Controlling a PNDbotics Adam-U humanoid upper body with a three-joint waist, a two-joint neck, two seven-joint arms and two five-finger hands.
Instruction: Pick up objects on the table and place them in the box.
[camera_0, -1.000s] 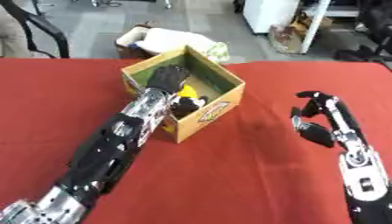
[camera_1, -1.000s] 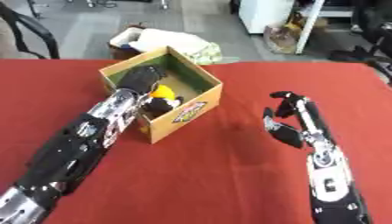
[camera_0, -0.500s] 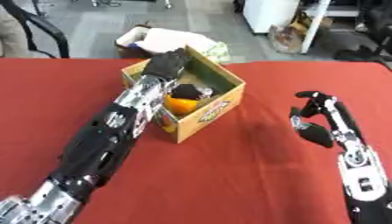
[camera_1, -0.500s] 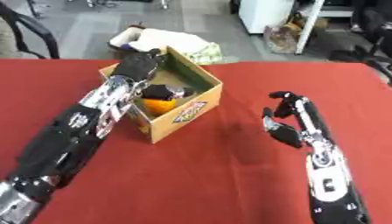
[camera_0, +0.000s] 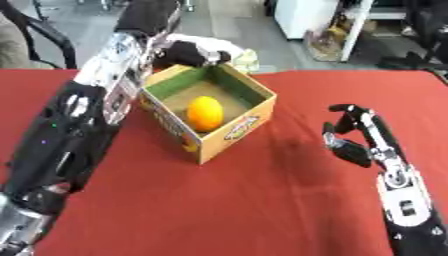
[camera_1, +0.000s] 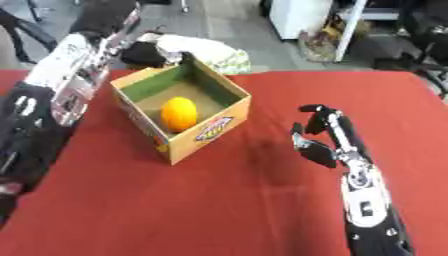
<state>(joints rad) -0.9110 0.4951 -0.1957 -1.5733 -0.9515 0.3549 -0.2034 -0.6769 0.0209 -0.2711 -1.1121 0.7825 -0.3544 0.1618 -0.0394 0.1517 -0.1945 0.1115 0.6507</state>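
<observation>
Red cloth covers the tabletop (camera_0: 262, 200). Above its far left edge the left hand (camera_0: 150, 12) is raised clear of the box (camera_0: 229, 131); whether its fingers are spread or curled cannot be told. Inside the open cardboard box, green-lined, an orange (camera_0: 205, 113) is seen: round, smooth, bright. Near the right edge the right hand (camera_1: 320, 137) is held idle, fingers curled, holding nothing.
</observation>
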